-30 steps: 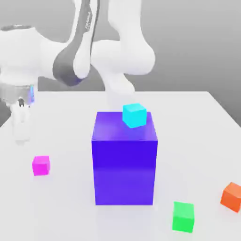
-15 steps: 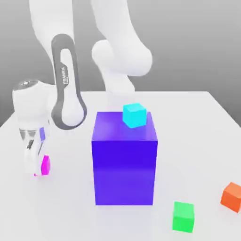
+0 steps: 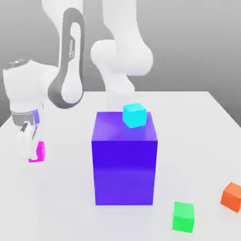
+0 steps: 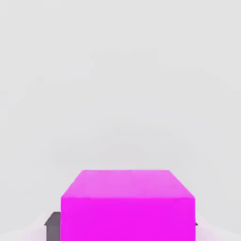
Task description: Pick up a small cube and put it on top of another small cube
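My gripper [image 3: 31, 151] hangs at the exterior view's left, a little above the white table [image 3: 197, 141], shut on the small magenta-pink cube [image 3: 40, 150]. White fingers [image 3: 23, 140] cover most of the cube from that side. In the hand view the magenta cube [image 4: 127, 207] sits close up between dark finger pads [image 4: 52, 221], with bare table beyond it. A small cyan cube [image 3: 134, 115] rests on top of the big purple-blue block [image 3: 124, 164], near its far right corner.
The tall purple-blue block stands mid-table, to the right of my gripper in the exterior view. A green cube [image 3: 183, 216] lies near the front edge and an orange cube [image 3: 232, 196] at the exterior view's right edge. The arm's base [image 3: 117, 84] rises behind the block.
The gripper came down onto the magenta cube, shut on it, and has now risen slightly with it, shifting a little toward the exterior view's left. The other cubes stayed put.
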You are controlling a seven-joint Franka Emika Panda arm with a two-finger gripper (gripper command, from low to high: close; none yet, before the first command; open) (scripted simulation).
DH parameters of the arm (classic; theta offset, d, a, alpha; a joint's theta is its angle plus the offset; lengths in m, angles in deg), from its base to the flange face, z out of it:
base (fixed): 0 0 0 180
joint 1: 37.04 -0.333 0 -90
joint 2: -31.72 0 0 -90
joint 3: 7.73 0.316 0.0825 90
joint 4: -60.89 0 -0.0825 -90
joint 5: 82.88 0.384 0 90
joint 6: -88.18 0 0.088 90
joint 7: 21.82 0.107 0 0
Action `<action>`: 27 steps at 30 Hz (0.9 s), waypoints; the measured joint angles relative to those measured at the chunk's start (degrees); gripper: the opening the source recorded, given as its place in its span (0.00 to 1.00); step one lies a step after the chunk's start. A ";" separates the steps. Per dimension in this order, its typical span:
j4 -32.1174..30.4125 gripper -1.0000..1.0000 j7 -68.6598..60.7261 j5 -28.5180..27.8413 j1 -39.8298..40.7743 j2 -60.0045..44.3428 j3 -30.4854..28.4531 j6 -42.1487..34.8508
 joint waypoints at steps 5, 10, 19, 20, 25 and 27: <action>8.99 0.00 -6.18 0.63 -0.98 -4.52 2.88 -7.06; 11.02 0.00 -11.55 -1.43 -5.25 -4.75 8.23 -8.47; 13.23 0.00 -21.37 -5.21 -13.71 -4.49 18.45 -9.94; 13.44 0.00 -22.49 -5.60 -14.67 -4.45 19.61 -10.08; 14.15 0.00 -28.09 -7.60 -19.45 -4.12 25.70 -10.54; 14.41 0.00 -30.42 -8.30 -21.41 -3.99 28.12 -10.70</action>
